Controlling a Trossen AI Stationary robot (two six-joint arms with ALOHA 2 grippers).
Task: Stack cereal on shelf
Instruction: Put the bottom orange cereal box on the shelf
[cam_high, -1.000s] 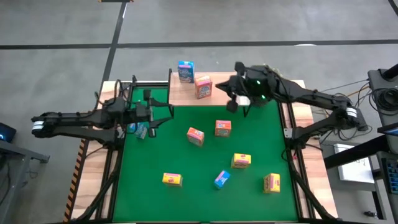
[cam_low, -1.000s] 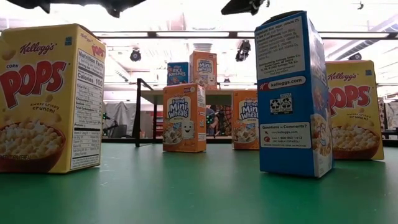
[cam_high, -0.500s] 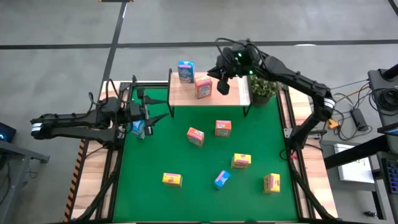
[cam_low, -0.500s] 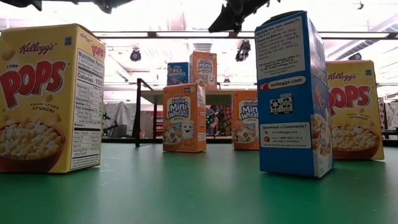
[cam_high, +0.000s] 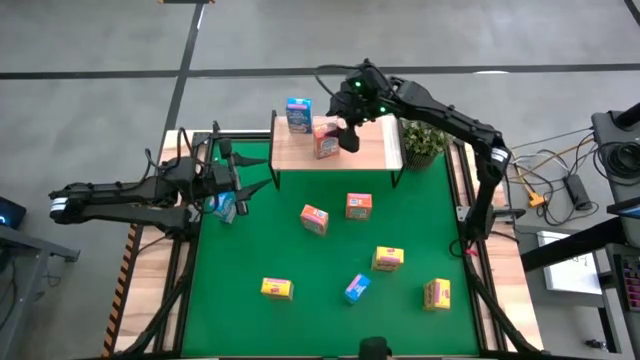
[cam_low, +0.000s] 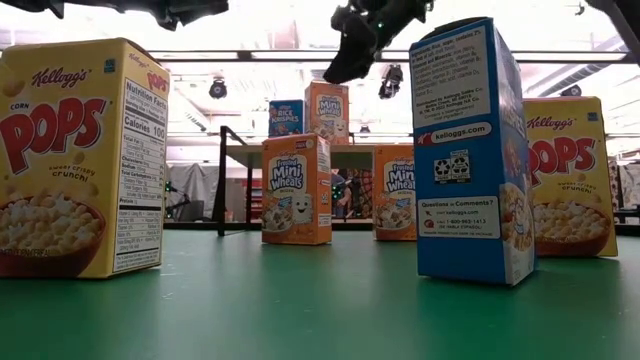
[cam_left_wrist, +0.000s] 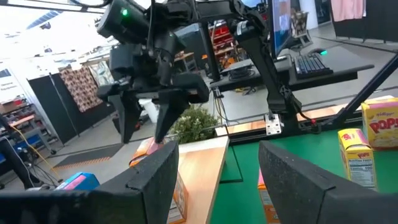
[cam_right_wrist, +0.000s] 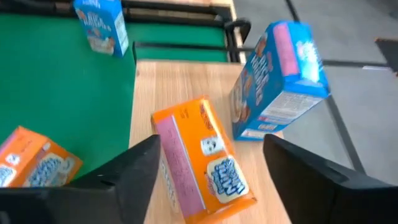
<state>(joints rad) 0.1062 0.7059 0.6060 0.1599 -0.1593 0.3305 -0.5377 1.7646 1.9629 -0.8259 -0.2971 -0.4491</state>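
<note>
Here we see the green surface (cam_high: 300, 270) carrying the shelf (cam_high: 375, 150) at its far edge, with two cereal boxes on it: a blue box (cam_high: 298, 114) and an orange box (cam_high: 326, 139). The right tool (cam_high: 347, 135) hangs over the orange box, fingers wide, gripping nothing. The left tool (cam_high: 245, 180), part open and empty, waits by a blue box on the mat (cam_high: 226, 208). We judge the boxes light, stiff, crushable card, best pinched across the narrow sides. A potted plant (cam_high: 424, 140) crowds the shelf's end.
</note>
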